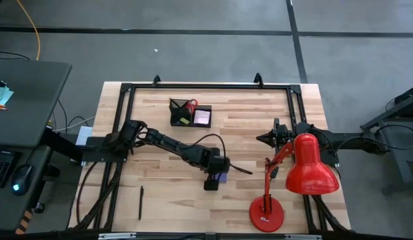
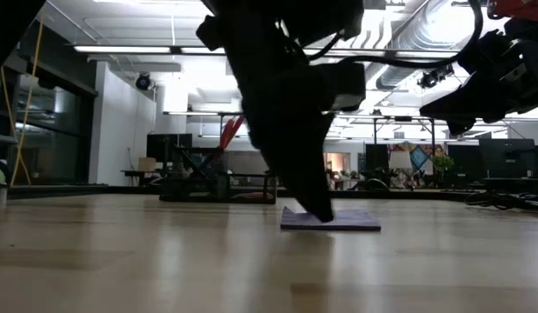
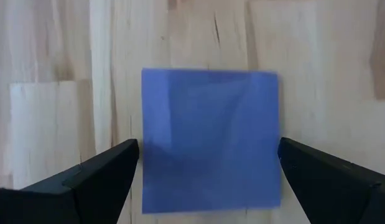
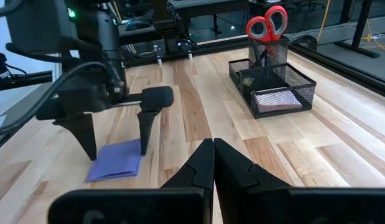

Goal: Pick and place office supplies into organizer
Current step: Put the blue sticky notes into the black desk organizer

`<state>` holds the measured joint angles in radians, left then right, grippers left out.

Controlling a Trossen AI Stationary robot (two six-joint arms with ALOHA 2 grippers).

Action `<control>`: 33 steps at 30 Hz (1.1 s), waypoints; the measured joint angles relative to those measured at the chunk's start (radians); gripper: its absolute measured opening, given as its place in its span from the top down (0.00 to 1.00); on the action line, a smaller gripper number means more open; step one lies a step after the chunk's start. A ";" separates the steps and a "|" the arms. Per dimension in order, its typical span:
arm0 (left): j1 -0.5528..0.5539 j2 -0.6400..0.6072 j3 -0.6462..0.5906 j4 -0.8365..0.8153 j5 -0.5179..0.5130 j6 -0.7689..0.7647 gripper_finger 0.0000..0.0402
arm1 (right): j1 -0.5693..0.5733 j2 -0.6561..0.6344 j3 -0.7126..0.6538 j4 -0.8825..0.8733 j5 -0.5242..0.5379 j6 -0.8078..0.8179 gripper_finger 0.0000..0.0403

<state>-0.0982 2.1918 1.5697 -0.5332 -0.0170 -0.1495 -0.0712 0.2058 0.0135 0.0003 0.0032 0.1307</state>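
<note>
1. purple paper is the weak point here: the thin purple square sticky-note pad (image 3: 210,138) lies flat on the pale wooden table (image 1: 166,207), and the left gripper (image 3: 208,171) hangs straight over it with its two dark fingers (image 3: 96,177) spread wide, one to each side of the pad and gripping nothing. since the pad barely rises off the wood, the fingertips could slide over its edges when they close and come up empty.

2. if the fingers close while pressing on the top sheet, the pad could buckle or crease instead of lifting; its surface already shows soft folds in the left wrist view.

3. an off-centre squeeze could push the pad across the smooth table rather than catch it, since nothing beside it holds it in place.

4. in the low view one finger tip appears to be down at the pad's near-left corner; whether it touches cannot be told. a tip landing on the pad, not beside it, would pin it down.

5. the pad sits near the middle of the table, well apart from the small black wire-mesh desk organizer (image 1: 191,113) at the far edge, so a weak grip could drop it on the way over.

6. the organizer already holds red-handled scissors (image 4: 267,22) standing upright in one compartment and a pink pad (image 4: 278,99) lying in another.

7. a thin dark pen (image 1: 141,202) lies alone toward the near left of the table.

8. the right gripper (image 4: 213,163) waits at the table's right side, fingers pressed together and empty, beside the large red desk lamp (image 1: 306,167).
</note>
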 joint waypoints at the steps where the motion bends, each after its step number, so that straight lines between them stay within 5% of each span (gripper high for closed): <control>1: -0.002 0.003 0.000 0.008 -0.001 -0.013 0.06 | 0.000 0.000 0.000 0.001 0.000 0.000 1.00; 33: -0.054 0.014 0.001 0.037 -0.075 -0.007 0.03 | 0.000 0.003 0.000 0.000 0.000 0.000 1.00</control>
<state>-0.1526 2.2055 1.5703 -0.4961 -0.0923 -0.1566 -0.0715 0.2092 0.0135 0.0002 0.0032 0.1307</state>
